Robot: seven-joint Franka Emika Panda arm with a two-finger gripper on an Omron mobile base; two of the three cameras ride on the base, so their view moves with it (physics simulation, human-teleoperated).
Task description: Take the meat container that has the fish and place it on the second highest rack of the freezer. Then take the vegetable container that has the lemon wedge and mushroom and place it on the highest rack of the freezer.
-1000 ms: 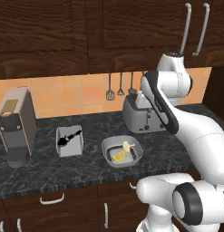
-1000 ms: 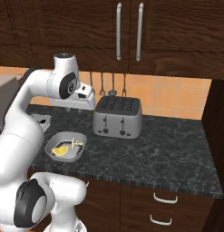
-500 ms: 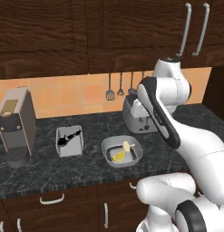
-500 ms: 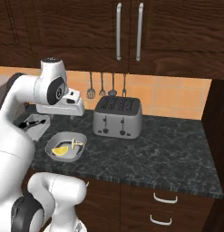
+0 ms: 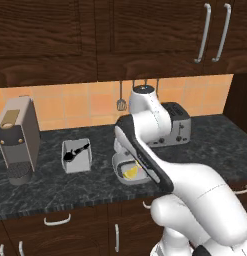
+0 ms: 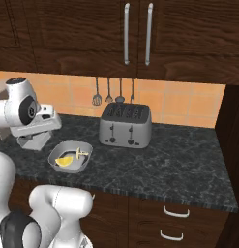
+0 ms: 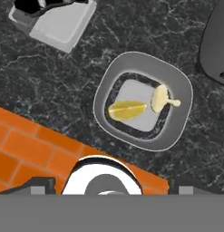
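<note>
My gripper point(image 7: 106, 192) wide open, empty; fish container point(image 5: 76, 155) near counter point(image 5: 55, 187) middle: rigid, light, slick-walled; take one rim wall, not the fish

Vegetable container point(image 7: 143, 100): grey rounded-square tray, upright on the dark counter, just in front-left of the toaster point(image 6: 126, 125). Inside, a yellow lemon wedge point(image 7: 126, 109) lies flat beside a pale mushroom point(image 7: 161, 99), the two close together. Meat container point(image 5: 76, 155): white rectangular tub, open top, upright, farther left of the toaster, apart from the vegetable container. It holds a dark fish point(image 5: 75, 151) lying diagonally.
</note>
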